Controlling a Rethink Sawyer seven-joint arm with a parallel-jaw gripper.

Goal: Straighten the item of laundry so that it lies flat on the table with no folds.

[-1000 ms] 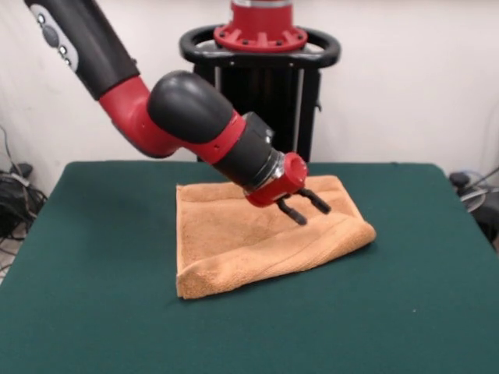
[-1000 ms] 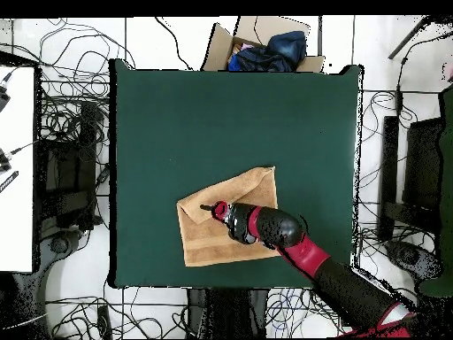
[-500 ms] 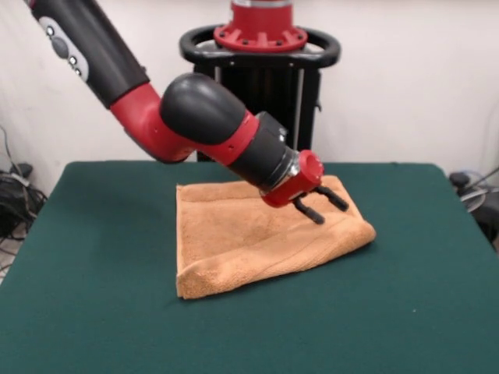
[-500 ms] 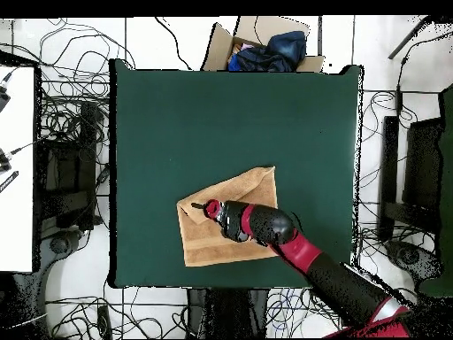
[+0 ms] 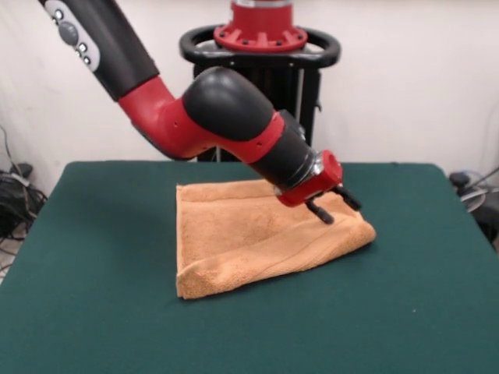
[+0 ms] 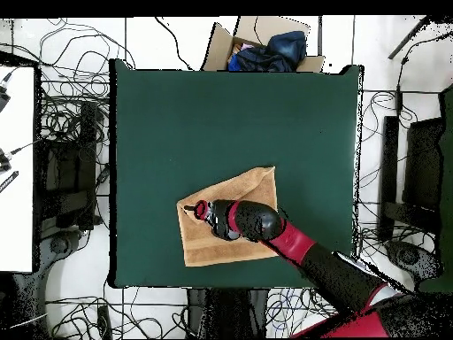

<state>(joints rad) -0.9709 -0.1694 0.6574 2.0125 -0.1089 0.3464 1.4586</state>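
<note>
On the table (image 5: 93, 312), one folded towel (image 5: 249, 238) lies under two spread fingers (image 5: 321, 213).

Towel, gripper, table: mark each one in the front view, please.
towel (image 5: 242, 238), front view, middle of its upper layer.
gripper (image 5: 337, 206), front view, midway between its open black fingertips.
table (image 5: 101, 234), front view, bare green top beside the towel.
</note>
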